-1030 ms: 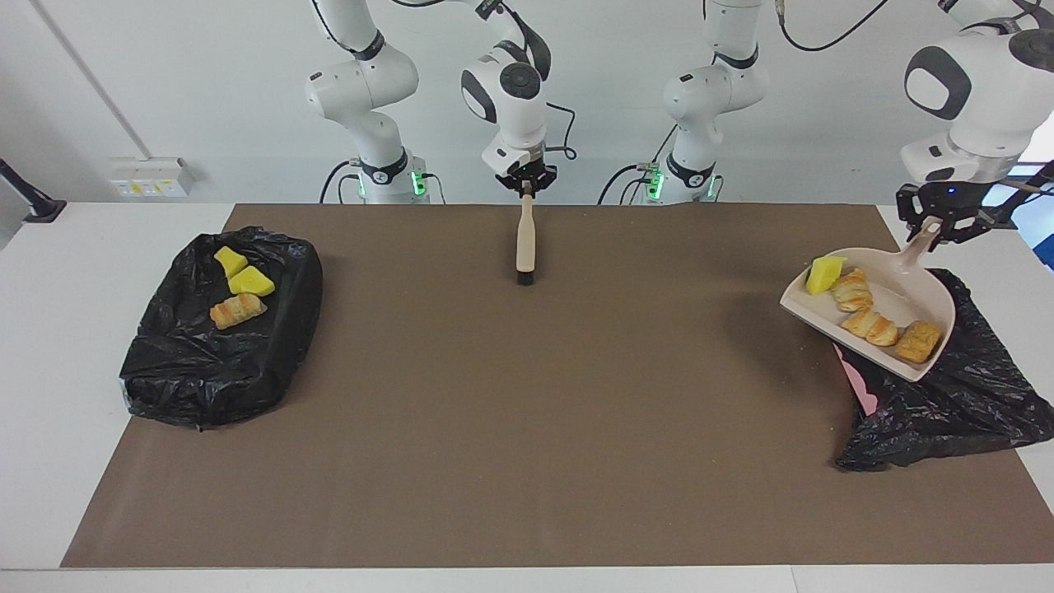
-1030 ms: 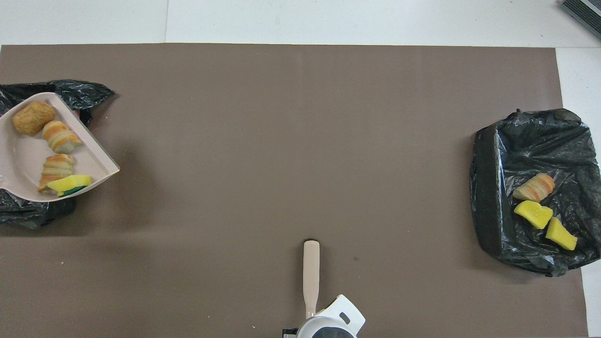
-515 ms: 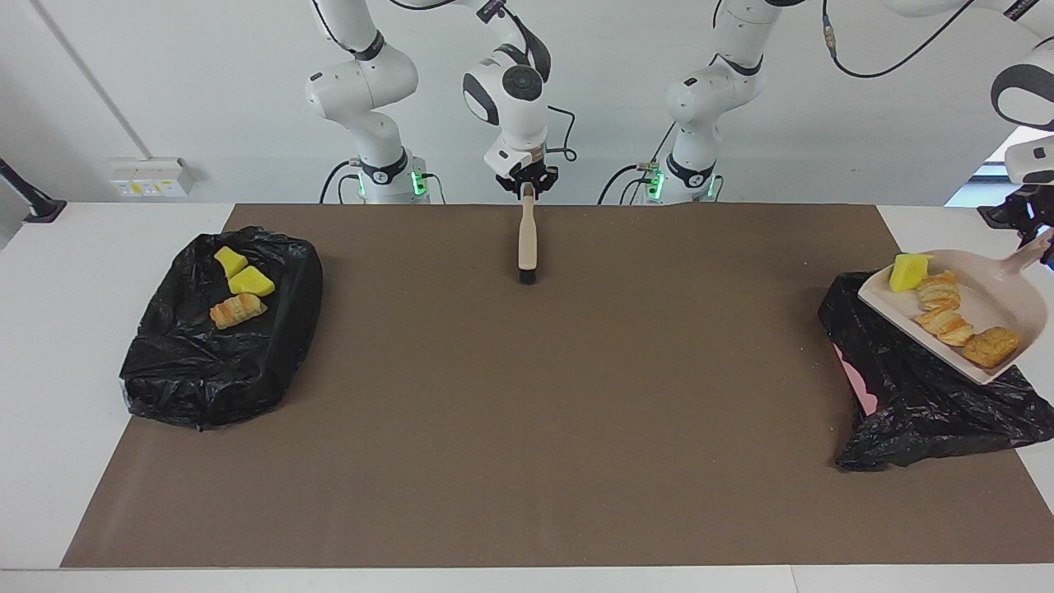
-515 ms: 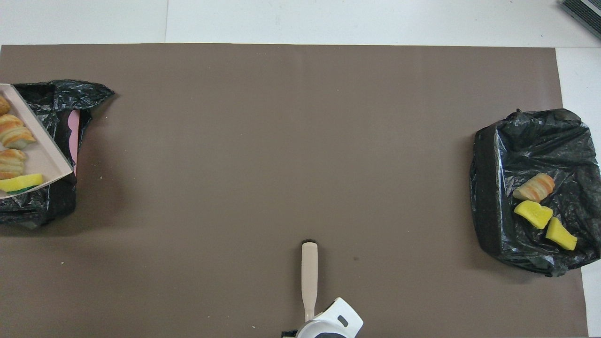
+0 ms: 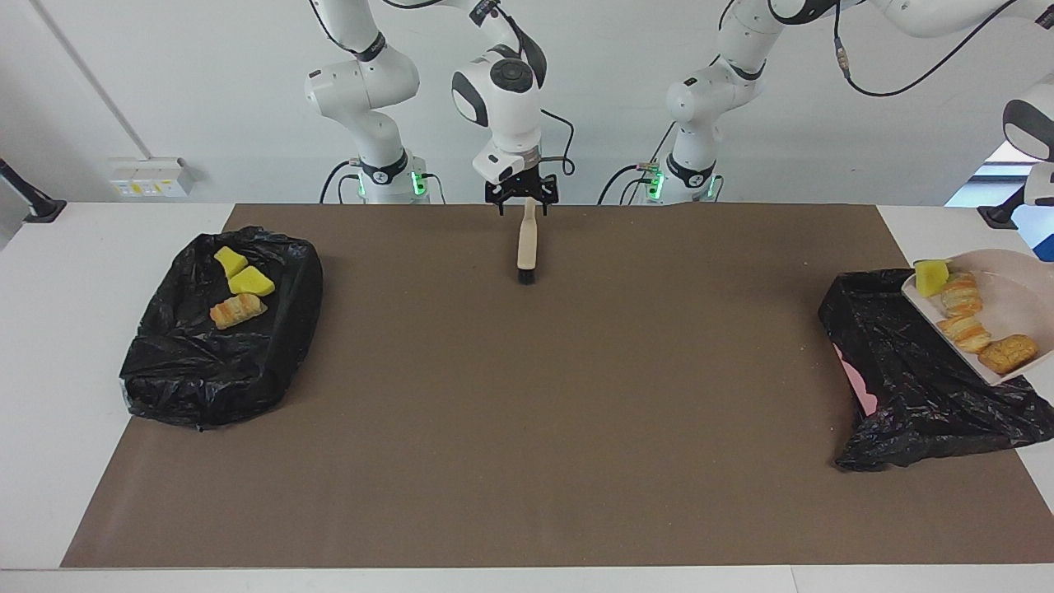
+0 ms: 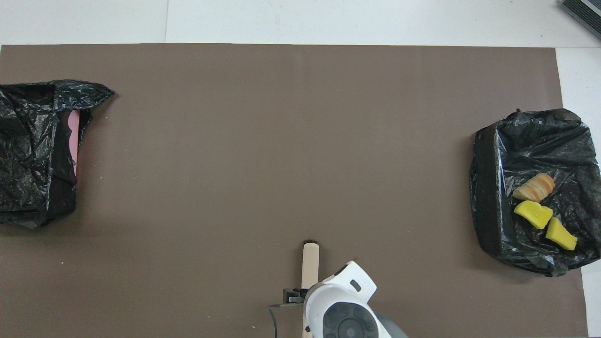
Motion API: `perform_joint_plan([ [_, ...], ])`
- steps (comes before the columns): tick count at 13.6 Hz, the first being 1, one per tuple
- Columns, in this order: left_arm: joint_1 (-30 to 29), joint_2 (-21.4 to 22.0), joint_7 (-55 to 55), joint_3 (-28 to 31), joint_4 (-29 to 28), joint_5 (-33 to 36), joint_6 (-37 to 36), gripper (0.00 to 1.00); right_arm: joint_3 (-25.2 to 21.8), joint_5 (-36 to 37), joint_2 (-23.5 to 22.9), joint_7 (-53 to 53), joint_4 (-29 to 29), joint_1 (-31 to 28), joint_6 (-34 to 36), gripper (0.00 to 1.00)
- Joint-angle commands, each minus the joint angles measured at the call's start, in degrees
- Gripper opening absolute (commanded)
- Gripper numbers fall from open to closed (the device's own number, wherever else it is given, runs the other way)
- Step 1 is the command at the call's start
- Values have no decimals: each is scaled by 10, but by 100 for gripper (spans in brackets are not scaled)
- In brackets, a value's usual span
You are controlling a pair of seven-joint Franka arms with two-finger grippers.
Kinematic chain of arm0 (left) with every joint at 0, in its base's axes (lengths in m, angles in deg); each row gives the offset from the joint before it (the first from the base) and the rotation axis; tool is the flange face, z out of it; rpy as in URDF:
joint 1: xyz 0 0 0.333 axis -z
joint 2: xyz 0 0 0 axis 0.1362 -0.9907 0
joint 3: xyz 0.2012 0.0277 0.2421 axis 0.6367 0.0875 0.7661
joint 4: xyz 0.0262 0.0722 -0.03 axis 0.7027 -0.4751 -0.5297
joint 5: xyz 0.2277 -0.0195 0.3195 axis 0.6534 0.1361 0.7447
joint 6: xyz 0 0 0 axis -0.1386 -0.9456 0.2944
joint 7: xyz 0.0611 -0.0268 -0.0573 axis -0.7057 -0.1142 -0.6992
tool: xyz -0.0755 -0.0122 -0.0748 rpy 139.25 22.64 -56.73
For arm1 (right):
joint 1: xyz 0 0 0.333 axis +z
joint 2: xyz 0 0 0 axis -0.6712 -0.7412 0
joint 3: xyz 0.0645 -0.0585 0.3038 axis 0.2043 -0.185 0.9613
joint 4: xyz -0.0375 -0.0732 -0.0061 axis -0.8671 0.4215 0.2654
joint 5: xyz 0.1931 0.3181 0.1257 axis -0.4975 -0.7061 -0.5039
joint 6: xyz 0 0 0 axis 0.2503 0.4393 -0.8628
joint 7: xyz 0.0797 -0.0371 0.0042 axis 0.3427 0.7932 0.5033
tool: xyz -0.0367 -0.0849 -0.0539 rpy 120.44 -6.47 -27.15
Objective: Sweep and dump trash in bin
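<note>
1. Right arm's end of the tabletop: a black-lined bin [image 5: 206, 371] holds three pieces of trash [image 5: 239, 287].

2. Middle, near the robots: the brush [image 5: 526, 243] lies flat on the brown mat [image 5: 527, 428]. Its long axis points away from the robots, bristles at the farther end. The right hand [image 5: 520, 196] is over the handle's end with its jaws wide apart, gripping nothing.

3. Left arm's end: a second black-lined bin [image 5: 906, 371]. The dustpan [image 5: 1021, 288] hangs over its outer edge, carrying four chunks [image 5: 965, 325], its straight open lip facing the bin mouth. The left hand is out of frame and closed; judged to carry the dustpan by its handle.

4. Judgement: dumping turns on tipping that lip down over the bin. The mat between is bare, so room is ample.
</note>
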State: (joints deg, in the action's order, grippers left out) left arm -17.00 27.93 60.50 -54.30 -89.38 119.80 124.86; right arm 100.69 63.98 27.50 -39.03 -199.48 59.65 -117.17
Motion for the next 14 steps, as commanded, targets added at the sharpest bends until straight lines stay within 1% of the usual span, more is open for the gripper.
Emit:
perform_joint_plan([
  [1, 26, -1, 8, 2, 7, 66, -25, 0, 4, 42, -9, 3, 43, -62, -3, 100],
  [3, 43, -1, 7, 2, 11, 94, -42, 0, 4, 66, -9, 4, 61, -92, 4, 100],
  [5, 46, 5, 8, 2, 12, 113, -55, 0, 4, 95, -11, 4, 83, -118, 10, 100],
  [7, 50, 10, 8, -3, 13, 129, -74, 0, 4, 119, -11, 18, 116, -158, 39, 100],
  [8, 64, 11, 9, -2, 16, 133, -84, 0, 4, 120, -11, 45, 133, -174, 60, 100],
  [10, 73, 29, 4, -6, 18, 123, -108, 0, -1, 120, -11, 90, 169, -199, 98, 100],
  [11, 83, 39, 0, -6, 12, 114, -119, 0, -18, 123, -10, 110, 183, -198, 119, 100],
  [14, 113, 45, -25, -7, 11, 22, -185, 0, -97, 137, -7, 162, 234, -187, 168, 100],
])
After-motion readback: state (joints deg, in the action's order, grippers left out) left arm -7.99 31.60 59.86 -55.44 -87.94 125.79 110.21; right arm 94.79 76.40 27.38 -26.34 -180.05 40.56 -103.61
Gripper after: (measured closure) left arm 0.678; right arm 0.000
